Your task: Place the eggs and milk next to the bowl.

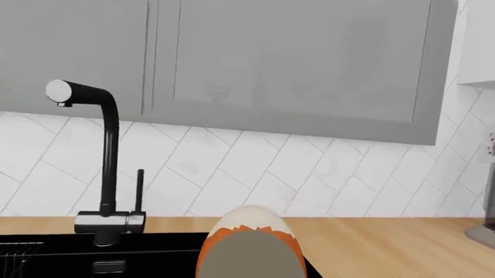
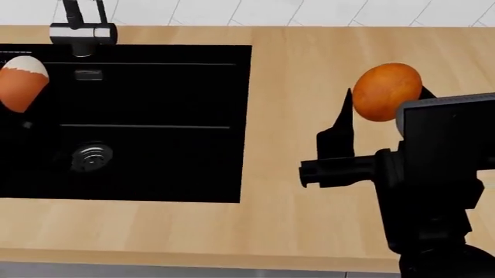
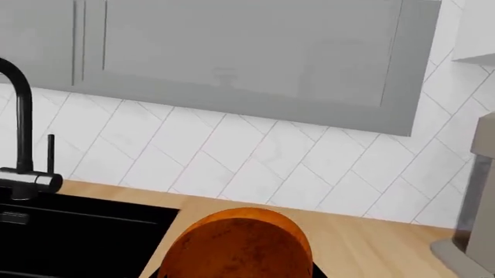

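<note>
The right end effector (image 2: 370,107) is raised over the desk (image 2: 294,220), right of the sink (image 2: 155,174), pinching a plain orange egg (image 2: 386,91). One black finger (image 2: 339,130) stands upright against the egg's left side; the other is hidden behind the egg and the wrist housing. The right arm (image 2: 433,191) rises from the desk's near right edge, a bulky black block that reaches forward with the end effector pointing towards the back wall. In the right wrist view the same egg (image 3: 236,246) fills the lower middle, close to the lens.

The left end effector's fingers cannot be made out in any view, so I cannot tell whether they are spread or closed. A second egg (image 2: 22,82), brown-orange with a whitish cap, hangs above the sink's far left part, and in the left wrist view this capped egg (image 1: 251,246) sits right before the lens. A black tap (image 1: 104,168) stands at the sink's back edge, before the tiled wall (image 1: 255,168).
</note>
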Controlling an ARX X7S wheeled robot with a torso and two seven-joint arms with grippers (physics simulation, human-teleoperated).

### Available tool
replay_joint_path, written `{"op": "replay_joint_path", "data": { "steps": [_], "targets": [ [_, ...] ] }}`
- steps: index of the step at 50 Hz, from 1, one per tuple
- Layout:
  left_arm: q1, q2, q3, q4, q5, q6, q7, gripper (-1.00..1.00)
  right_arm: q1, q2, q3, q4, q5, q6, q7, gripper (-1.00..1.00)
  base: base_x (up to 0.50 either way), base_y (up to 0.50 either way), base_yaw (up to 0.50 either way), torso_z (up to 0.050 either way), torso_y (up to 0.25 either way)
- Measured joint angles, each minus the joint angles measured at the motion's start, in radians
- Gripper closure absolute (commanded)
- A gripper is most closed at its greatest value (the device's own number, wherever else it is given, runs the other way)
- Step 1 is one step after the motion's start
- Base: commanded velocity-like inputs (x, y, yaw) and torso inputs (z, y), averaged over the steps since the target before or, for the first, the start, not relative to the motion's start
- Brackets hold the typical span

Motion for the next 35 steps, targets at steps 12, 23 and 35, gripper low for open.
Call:
{"op": "replay_joint_path", "data": {
  "steps": [12,23,35],
  "targets": [
    [0.009,-0.005,-0.002,0.012,-0.01,-0.003,-0.007,1.0,-0.007,-0.003,-0.001,0.0,0.009,-0.003,0.0,1.0,0.0,0.5,0.0,0.0,0.0],
    [0.015,-0.008,-0.001,0.012,-0.011,0.002,-0.006,1.0,-0.013,-0.003,-0.003,0.0,0.015,-0.004,0.002,1.0,0.0,0.5,0.0,0.0,0.0],
    [0.016,-0.009,0.001,0.006,-0.013,0.008,-0.005,1.0,-0.011,-0.002,-0.009,0.006,0.019,-0.004,0.003,1.0,0.0,0.5,0.0,0.0,0.0]
  ]
}}
